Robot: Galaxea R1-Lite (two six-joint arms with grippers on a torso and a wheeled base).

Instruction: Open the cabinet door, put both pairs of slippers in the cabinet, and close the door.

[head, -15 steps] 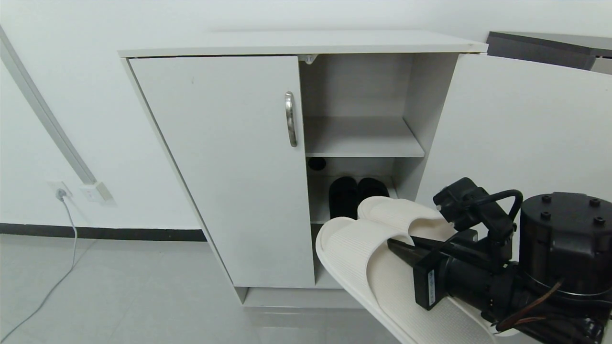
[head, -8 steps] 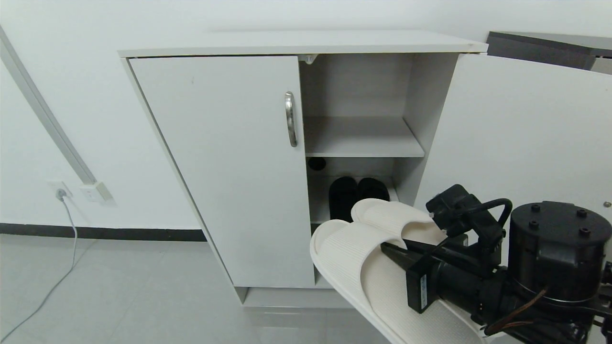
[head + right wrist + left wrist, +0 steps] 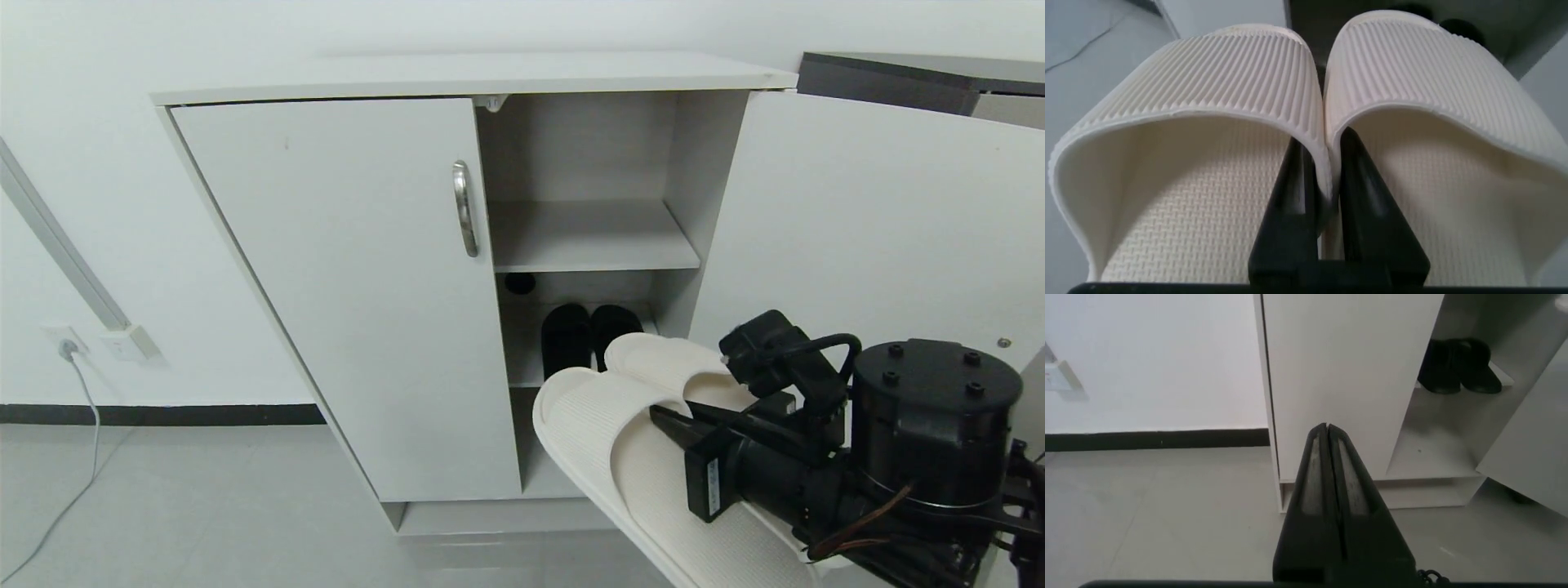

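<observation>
The white cabinet (image 3: 326, 269) has its right door (image 3: 882, 220) swung open and its left door shut. A black pair of slippers (image 3: 584, 335) lies on the lower shelf, also seen as the black slippers (image 3: 1460, 366) in the left wrist view. My right gripper (image 3: 665, 418) is shut on the inner straps of a white pair of slippers (image 3: 604, 425), held side by side in front of the open compartment, toes toward it. Up close the white slippers (image 3: 1249, 90) press together around my right gripper (image 3: 1325, 167). My left gripper (image 3: 1326, 429) is shut on nothing, low above the floor before the cabinet.
The upper shelf (image 3: 588, 237) is bare. A steel handle (image 3: 464, 208) sits on the shut left door. A wall socket with a grey cable (image 3: 69, 347) is at the left. A dark cabinet top (image 3: 922, 77) stands behind the open door. Grey floor lies in front.
My right gripper with the white slippers has moved slightly left and forward toward the open compartment. The head camera has shifted, so the whole cabinet sits further left in view.
</observation>
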